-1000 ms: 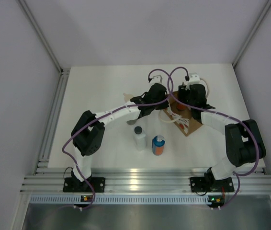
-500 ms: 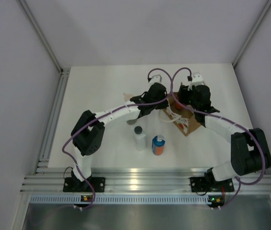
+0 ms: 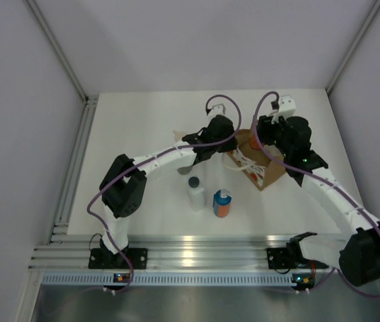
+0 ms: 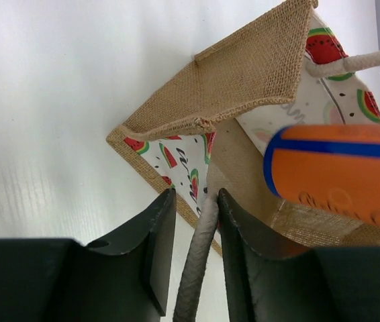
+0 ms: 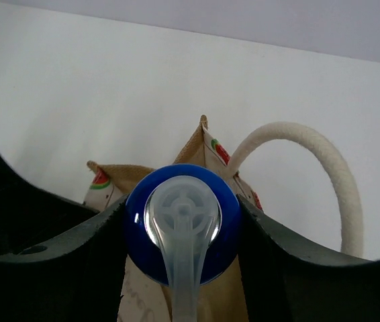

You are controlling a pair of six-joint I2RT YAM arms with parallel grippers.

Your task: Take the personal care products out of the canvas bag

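The canvas bag point(image 3: 265, 176) stands at the back right of the table, with watermelon prints on its white panels point(image 4: 176, 157). My left gripper point(image 3: 210, 142) is opening around one cream rope handle point(image 4: 200, 261) at the bag's left side. My right gripper point(image 3: 268, 137) is shut on the blue cap point(image 5: 182, 221) of an orange bottle point(image 4: 338, 174) and holds it above the bag's open mouth. A white bottle with a dark cap point(image 3: 195, 193) and a second orange bottle with a blue cap point(image 3: 222, 203) stand on the table in front. The grey-green bottle is mostly hidden under my left arm.
The bag's other rope handle point(image 5: 324, 168) loops up beside the held bottle. Grey walls close in the table at the back and sides. A metal rail point(image 3: 210, 255) runs along the near edge.
My right gripper has risen out of the bag with the orange bottle, and the right arm has stretched out to the right. The left arm has not moved.
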